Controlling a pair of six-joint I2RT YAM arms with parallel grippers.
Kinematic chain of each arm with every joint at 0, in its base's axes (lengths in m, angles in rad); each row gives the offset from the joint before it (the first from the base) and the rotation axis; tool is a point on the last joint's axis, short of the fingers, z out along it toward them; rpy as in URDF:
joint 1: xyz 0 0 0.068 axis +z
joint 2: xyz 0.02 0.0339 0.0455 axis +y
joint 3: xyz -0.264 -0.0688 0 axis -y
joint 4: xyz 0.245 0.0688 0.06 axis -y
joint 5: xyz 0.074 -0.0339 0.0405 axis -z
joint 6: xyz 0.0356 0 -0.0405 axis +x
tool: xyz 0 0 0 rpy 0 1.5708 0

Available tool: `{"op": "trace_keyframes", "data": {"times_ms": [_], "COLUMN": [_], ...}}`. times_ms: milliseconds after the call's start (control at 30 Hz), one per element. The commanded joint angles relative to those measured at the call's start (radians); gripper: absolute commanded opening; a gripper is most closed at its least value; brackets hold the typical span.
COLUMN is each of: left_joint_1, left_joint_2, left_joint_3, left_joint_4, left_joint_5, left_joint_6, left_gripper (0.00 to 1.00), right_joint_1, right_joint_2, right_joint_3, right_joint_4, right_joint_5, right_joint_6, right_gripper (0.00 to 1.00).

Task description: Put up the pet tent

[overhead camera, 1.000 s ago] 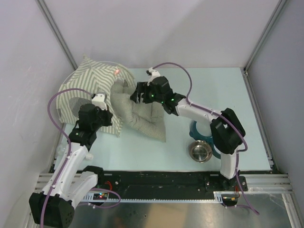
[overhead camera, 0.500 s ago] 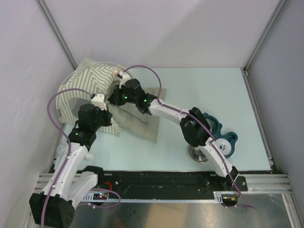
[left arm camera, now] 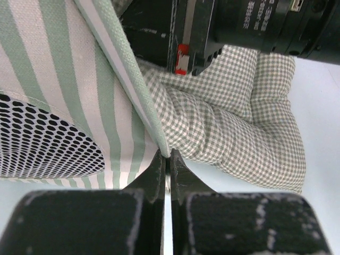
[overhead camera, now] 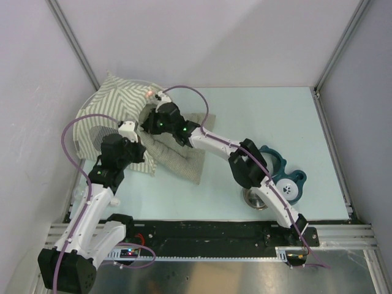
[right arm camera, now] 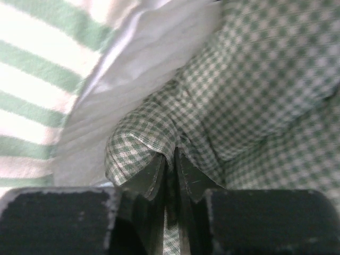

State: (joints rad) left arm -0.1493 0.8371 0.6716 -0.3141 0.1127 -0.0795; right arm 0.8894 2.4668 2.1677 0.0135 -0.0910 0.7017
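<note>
Two grips, upper left of the overhead frame. The left end effector (left arm camera: 167,159) pinches the pet tent (left arm camera: 58,64) hem. The right end effector (right arm camera: 171,159) is closed on a fold of the checked cushion (right arm camera: 265,79).

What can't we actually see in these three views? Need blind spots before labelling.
Top view: steel bowl mostly under the right arm; the left arm covers part of the pet tent mesh.
Left wrist: tent cut by frame edges; arm's black housing blocks its inside.
Right wrist: right gripper too close; only a cushion fold and part of the tent, blurred.
</note>
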Motion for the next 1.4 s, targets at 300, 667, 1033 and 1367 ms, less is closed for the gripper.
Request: {"op": "trace_keyframes", "data": {"times_ms": [300, 667, 1033, 1367], "left_joint_1": [-0.013, -0.012, -0.012, -0.013], "left_joint_2": [0.026, 0.064, 0.087, 0.107], "left_joint_3": [0.046, 0.067, 0.091, 0.082], "left_joint_4": [0.021, 0.038, 0.045, 0.047], "left_joint_5": [-0.003, -0.026, -0.011, 0.031], "left_joint_6": [-0.033, -0.051, -0.044, -0.031], "left_gripper": [0.0, 0.0, 0.0, 0.0], "right_joint_1": [-0.055, -0.166, -0.162, -0.218], "right_joint_2": [-0.163, -0.314, -0.559, -0.524], "right_joint_3": [-0.308, -0.552, -0.686, -0.7], "right_joint_4": [0.237, 0.456, 0.077, -0.156], "right_joint_5": [-0.218, -0.357, 0.022, 0.185], "right_joint_6": [0.138, 0.407, 0.008, -0.121], "right_gripper": [0.75, 0.8, 0.81, 0.86]}}
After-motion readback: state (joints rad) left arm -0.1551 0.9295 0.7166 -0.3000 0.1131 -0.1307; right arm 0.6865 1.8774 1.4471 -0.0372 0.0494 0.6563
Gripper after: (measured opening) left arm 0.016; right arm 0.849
